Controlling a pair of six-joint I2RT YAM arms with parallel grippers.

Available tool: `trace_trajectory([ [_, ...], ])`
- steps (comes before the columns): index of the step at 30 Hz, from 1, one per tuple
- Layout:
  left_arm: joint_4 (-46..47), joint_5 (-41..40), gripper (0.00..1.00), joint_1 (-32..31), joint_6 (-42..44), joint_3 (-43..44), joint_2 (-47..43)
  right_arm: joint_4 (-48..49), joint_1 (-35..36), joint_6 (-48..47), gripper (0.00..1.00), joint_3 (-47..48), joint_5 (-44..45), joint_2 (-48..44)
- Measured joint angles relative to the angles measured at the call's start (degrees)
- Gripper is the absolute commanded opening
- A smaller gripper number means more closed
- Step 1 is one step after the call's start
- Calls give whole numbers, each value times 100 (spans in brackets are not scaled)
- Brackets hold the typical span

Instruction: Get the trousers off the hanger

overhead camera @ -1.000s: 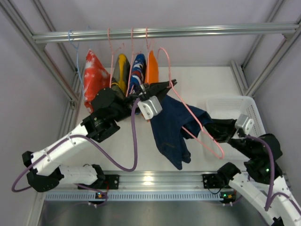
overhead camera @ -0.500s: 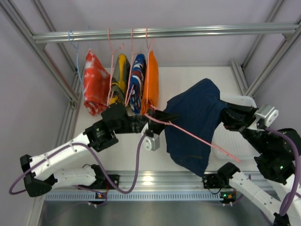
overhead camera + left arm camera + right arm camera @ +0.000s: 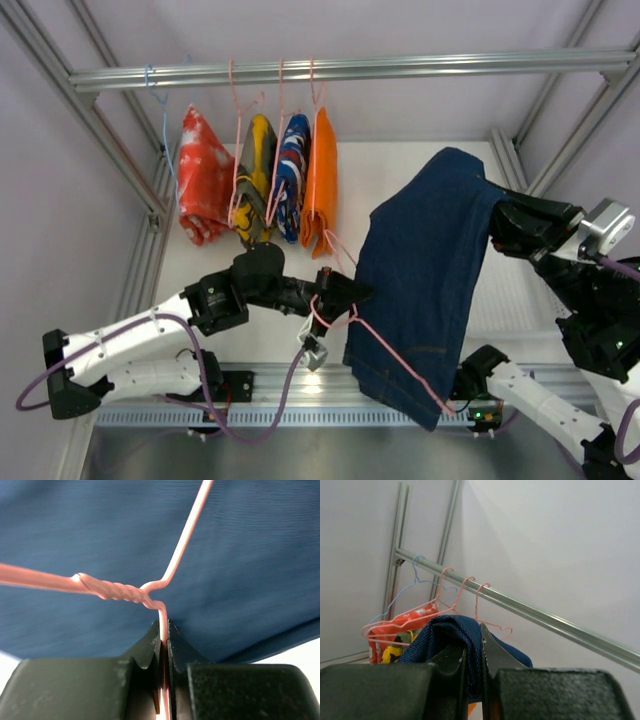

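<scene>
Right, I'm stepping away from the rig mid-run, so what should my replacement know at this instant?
Left claw: shut on the pink wire hanger, right beside its twisted neck.
Right claw: shut on a fold of the navy jeans, holding them high on the right.
Done: hanger and jeans are both off the rail.
Left: the hanger's wire crosses the lower half of the jeans; I cannot tell whether it is free of them. Probably pull the two apart, then check.
</scene>
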Motion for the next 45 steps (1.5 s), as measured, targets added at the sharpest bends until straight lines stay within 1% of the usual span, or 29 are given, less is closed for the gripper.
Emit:
trace_trajectory([
  [6, -398, 225, 0, -50, 435, -400, 101, 107, 0, -234, 0, 970, 50, 522],
  [11, -490, 293, 0, -92, 525, -767, 74, 354, 0, -549, 0, 1753, 264, 839],
  [15, -507, 297, 0, -109, 514, -1056, -103, 529, 0, -994, 0, 2120, 463, 951],
  [18, -511, 249, 0, -109, 422, -1110, -280, 610, 0, -1471, 0, 2168, 704, 949],
  [22, -463, 116, 0, -109, 221, -1110, -505, 623, 0, -2308, 0, 1856, 1167, 769],
  [28, -411, -31, 0, -114, -151, -1043, -605, 544, 0, -3552, 0, 686, 2127, 146],
  [31, -407, -37, 0, -114, -223, -964, -605, 509, 0, -4070, 0, 291, 2599, -13],
  [34, -378, -39, 0, -114, -273, -898, -601, 516, 2, -4559, 0, -76, 2848, -125],
  [40, -267, -42, 0, -114, -345, -820, -599, 664, 7, -5425, 0, -446, 2938, -59],
  [43, -219, -76, 0, -114, -372, -796, -599, 763, 7, -5805, 0, -417, 3049, 186],
  [45, -173, -133, 0, -114, -385, -787, -599, 763, 7, -6008, 0, -275, 3283, 435],
])
